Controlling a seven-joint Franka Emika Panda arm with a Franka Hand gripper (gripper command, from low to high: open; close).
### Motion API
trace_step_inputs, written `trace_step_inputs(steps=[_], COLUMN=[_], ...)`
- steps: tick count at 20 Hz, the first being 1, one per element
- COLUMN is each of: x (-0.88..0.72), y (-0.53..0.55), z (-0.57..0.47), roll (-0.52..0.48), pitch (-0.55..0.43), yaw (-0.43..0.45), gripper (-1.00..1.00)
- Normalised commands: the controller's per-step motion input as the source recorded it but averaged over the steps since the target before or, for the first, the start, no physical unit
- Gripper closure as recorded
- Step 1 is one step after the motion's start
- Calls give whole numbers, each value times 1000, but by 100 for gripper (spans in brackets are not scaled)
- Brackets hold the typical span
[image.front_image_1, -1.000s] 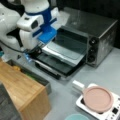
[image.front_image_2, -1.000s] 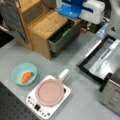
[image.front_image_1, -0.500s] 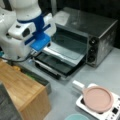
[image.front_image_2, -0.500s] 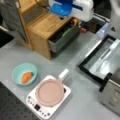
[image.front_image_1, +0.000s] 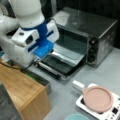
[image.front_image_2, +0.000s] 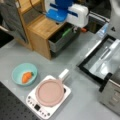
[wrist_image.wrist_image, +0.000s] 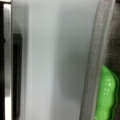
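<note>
The green object (image.front_image_2: 67, 32) lies in the open drawer (image.front_image_2: 62, 40) of the wooden cabinet (image.front_image_2: 42, 30); the gripper (image.front_image_2: 75, 28) hangs just above it, and its fingers stand fully open.

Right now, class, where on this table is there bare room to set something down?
Free: the grey tabletop between the wooden cabinet, the open oven door and the hotplate. Crowded: the bowl with its carrot and the pan. The gripper hangs over the open drawer.

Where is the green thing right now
The green object lies in the open drawer of the wooden cabinet, toward a front view's top, just below the arm's blue-and-white head; the wrist view shows it at the right edge.
</note>
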Motion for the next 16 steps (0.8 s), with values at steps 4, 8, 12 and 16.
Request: trace_step_inputs(steps=[4,8,12,16], x=[775,845,746,627], y=[-439,-277,-112,-43], z=[235,205,105,65], roll=[-32,-19,6,15], pitch=[240,306,269,267], yaw=[180,108,100,90], gripper=[-100,-100,-100,-100])
